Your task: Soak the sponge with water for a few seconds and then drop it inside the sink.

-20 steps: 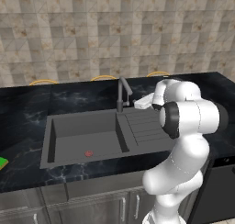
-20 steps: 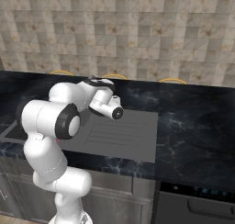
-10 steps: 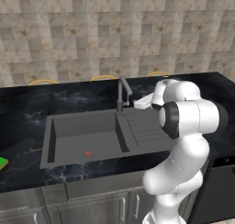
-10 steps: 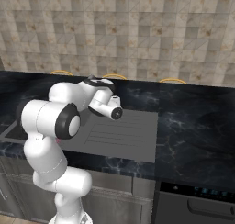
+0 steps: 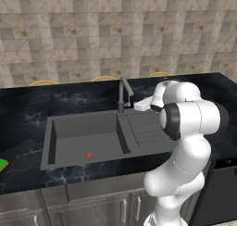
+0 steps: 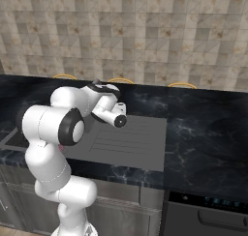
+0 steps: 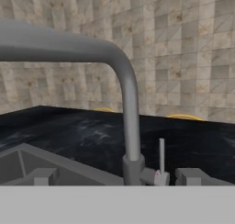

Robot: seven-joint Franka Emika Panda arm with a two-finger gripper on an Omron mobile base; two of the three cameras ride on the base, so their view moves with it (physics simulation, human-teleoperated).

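The sponge point(image 5: 2, 165) shows as a green sliver on the black counter at the far left edge, well apart from the arm. The sink point(image 5: 83, 132) is a dark grey basin with a small red spot point(image 5: 89, 154) on its floor and a ribbed drainboard point(image 5: 148, 128) on its right. My gripper point(image 5: 139, 105) hovers over the drainboard's back, just right of the tap point(image 5: 123, 94). In the hand view the gripper point(image 7: 117, 177) is open, its fingertips point(image 7: 43, 177) standing wide on either side of the tap's base point(image 7: 133, 168). The water is out of view; no stream falls from the spout.
The tap's thin lever point(image 7: 161, 156) stands upright beside its base. Black marbled counter point(image 6: 203, 133) stretches right of the drainboard point(image 6: 131, 138). Yellow curved rims point(image 5: 104, 78) line the counter's back edge by the tiled wall. A dark appliance front point(image 6: 208, 215) sits under the counter at right.
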